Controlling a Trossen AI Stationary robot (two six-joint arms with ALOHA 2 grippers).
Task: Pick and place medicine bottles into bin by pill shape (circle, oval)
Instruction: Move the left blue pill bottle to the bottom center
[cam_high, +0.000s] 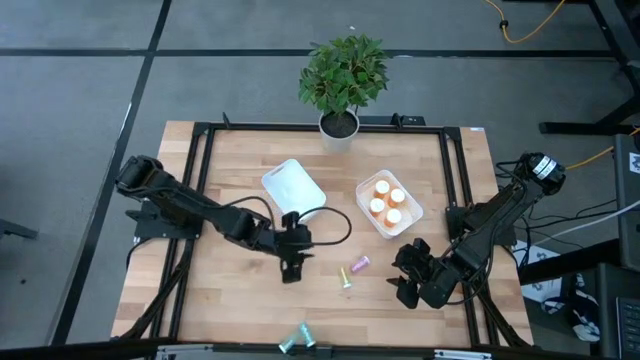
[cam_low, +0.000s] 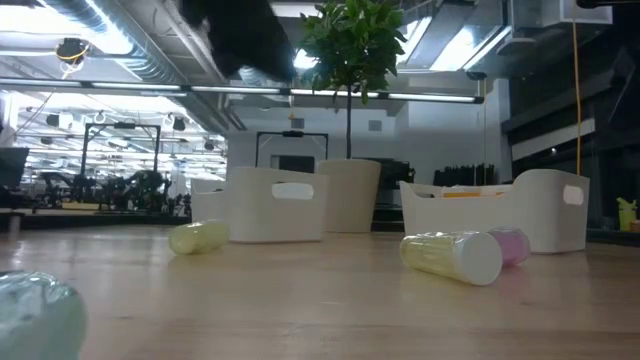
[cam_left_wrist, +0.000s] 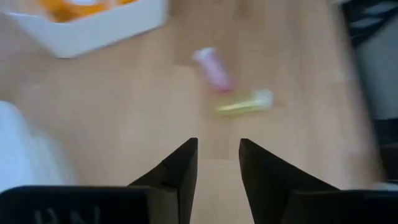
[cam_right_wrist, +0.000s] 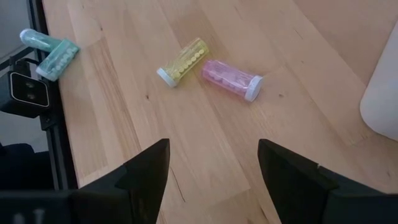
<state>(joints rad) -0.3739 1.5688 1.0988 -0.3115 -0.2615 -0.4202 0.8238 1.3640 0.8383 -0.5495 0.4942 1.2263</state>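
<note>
A: Entry. Two white plastic trays on the light wooden tabletop. The right-hand tray holds four orange bottles with white caps, standing upright, presumably one pill shape sorted together. The left-hand tray looks empty from above.

B: Loose bottles?

A: A yellow-green bottle with a white cap and a pink-purple bottle with a white cap lie on their sides, near each other, mid-table between the two arms. Two pale teal bottles lie at the near edge of the tabletop, well apart from those. A further yellow-green bottle shows in the low view before the left-hand tray; I cannot match it in the overhead view.

B: Left gripper?

A: Just in front of the left-hand tray, above bare wood. Its jaws stand a narrow gap apart with nothing between them. They point toward the yellow-green and pink-purple pair, so that pair is probably its next target.

B: Right gripper?

A: Near the right edge of the tabletop, also facing that pair. Jaws wide apart, holding nothing. Looks like a waiting pose that leaves the centre free for the left arm.

B: Risk?

A: Lying bottles may roll when nudged.
</note>
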